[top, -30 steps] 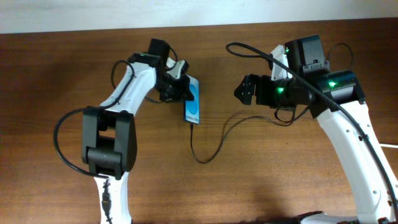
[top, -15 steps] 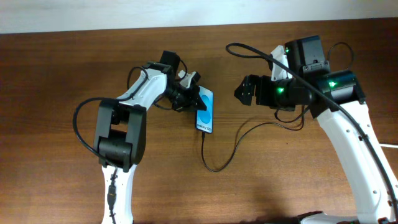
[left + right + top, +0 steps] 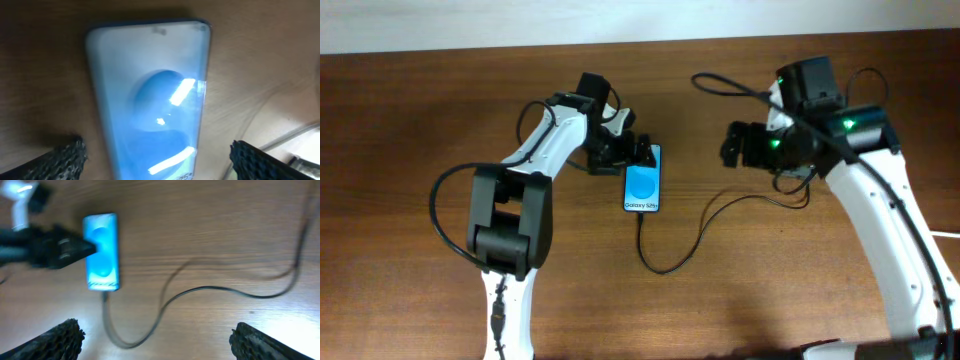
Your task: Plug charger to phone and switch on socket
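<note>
The phone [image 3: 642,182] lies flat on the brown table [image 3: 410,120], its blue screen up and the dark text at its near end. It fills the left wrist view as the phone [image 3: 150,100]. My left gripper [image 3: 630,155] is at its far end and open; in the wrist view the left gripper [image 3: 157,159] has a finger on each side of the phone, with a gap at both. The charger [image 3: 670,262], a thin black cable, runs from the phone's near end in a loop toward the right arm. My right gripper [image 3: 735,145] hangs open and empty to the right of the phone. The socket is out of view.
The right wrist view shows the phone [image 3: 102,250], the left arm's dark fingers [image 3: 60,250] beside it and the charger [image 3: 210,289] curving over bare wood. The right arm's thicker black cables [image 3: 720,85] arch above the table. A white wall borders the far edge.
The left arm carried the phone to the right, turned it straight and laid it down, then its jaws opened off it. The cable loop followed. The right gripper drew back slightly to the right.
</note>
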Controlling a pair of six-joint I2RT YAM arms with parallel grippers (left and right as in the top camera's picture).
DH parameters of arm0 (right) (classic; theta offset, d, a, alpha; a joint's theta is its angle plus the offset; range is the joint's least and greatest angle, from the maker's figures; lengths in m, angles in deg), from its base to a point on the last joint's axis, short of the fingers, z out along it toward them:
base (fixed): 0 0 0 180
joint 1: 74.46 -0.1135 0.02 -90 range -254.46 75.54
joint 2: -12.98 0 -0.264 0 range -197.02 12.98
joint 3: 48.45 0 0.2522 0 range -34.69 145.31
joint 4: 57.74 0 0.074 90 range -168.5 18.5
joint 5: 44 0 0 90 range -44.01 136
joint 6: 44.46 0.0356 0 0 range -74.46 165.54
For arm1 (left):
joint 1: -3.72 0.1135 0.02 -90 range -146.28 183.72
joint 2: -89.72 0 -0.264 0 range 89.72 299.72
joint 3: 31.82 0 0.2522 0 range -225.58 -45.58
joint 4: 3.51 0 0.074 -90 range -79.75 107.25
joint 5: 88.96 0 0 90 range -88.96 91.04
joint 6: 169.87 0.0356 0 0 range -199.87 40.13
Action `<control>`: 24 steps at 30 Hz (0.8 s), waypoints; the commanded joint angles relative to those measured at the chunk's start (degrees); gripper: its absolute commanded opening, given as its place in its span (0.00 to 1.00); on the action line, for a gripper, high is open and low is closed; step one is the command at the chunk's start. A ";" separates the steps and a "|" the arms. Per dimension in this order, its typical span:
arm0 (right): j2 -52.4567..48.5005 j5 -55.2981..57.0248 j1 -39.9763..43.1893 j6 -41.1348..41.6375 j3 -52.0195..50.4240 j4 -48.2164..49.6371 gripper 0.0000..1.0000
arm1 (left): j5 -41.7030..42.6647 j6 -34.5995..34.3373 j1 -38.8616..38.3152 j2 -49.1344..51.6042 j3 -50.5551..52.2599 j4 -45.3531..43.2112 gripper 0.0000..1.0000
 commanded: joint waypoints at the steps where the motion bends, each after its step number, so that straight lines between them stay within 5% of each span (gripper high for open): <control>1: -1.64 3.04 7.58 0.00 0.42 0.83 0.98 | -11.30 0.52 3.93 0.24 -2.45 4.15 1.00; 10: -7.72 8.50 25.03 -2.80 0.44 10.93 0.98 | -28.46 0.52 8.87 -23.17 -4.63 3.32 0.99; 18: -32.09 0.81 39.06 -5.84 21.81 -1.03 0.98 | -28.81 0.50 8.87 -23.58 -4.57 3.34 0.99; 24: -39.23 1.77 39.63 -5.64 23.23 5.81 0.98 | -28.81 0.50 8.87 -23.58 -4.57 3.34 0.99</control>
